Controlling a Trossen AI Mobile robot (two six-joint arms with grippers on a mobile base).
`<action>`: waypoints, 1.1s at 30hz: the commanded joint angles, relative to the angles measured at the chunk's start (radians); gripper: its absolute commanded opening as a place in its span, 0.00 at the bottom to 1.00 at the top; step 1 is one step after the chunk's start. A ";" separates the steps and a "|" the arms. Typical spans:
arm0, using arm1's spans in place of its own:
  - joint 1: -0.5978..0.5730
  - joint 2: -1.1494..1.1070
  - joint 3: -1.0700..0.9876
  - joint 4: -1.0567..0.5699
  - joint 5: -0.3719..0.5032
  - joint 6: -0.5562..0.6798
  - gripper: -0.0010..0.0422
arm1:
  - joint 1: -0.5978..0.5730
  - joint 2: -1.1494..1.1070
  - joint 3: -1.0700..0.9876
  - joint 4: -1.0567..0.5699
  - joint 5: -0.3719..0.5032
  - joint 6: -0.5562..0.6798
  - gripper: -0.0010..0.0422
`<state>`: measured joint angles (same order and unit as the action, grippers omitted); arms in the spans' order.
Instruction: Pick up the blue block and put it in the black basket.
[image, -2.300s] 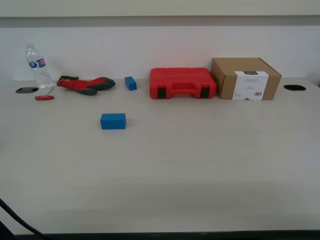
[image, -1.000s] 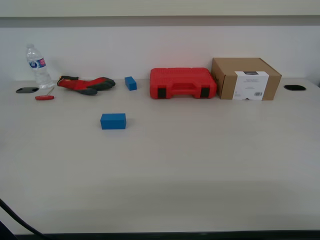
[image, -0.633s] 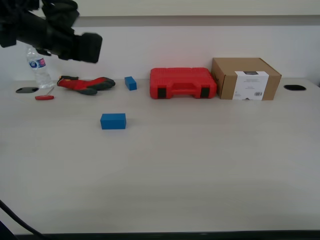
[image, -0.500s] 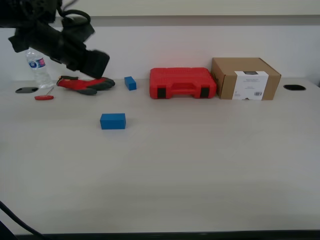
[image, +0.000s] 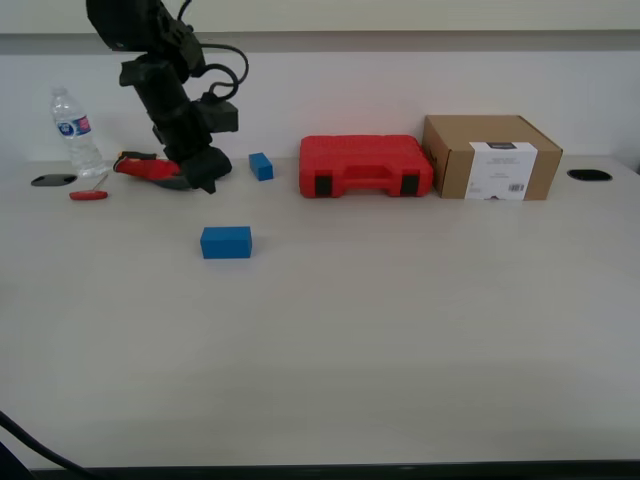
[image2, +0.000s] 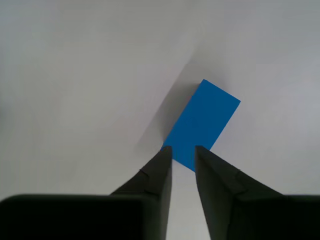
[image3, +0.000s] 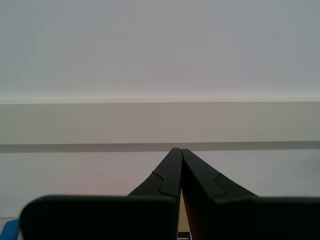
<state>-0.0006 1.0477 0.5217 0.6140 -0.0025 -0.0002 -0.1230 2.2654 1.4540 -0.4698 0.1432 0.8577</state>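
A wide, pale table (image: 400, 330) with a faint wood grain fills most of the exterior view, from the lower edge of the frame up to about a third of the way down from the top. Its near edge shows as a dark strip along the bottom. Two dark oval cable holes sit in the tabletop near its back edge, one at the far left (image: 53, 180) and one at the far right (image: 588, 175). Behind the table stands a plain white wall (image: 400, 90), crossed near the top of the frame by a darker horizontal band (image: 400, 41). The light is soft and even, casting only weak shadows.
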 joint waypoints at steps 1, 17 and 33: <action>0.001 0.000 0.001 0.003 0.000 0.000 0.02 | -0.024 0.058 0.055 -0.038 0.006 0.050 0.34; 0.001 0.000 0.001 0.003 0.000 0.000 0.02 | -0.062 0.087 -0.007 0.091 -0.075 0.216 0.81; 0.001 0.000 0.001 -0.011 0.000 0.000 0.02 | -0.088 0.291 0.119 0.103 -0.154 0.177 0.72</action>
<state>0.0002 1.0477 0.5217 0.6044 -0.0025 -0.0002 -0.2096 2.5557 1.5597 -0.3721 -0.0162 1.0412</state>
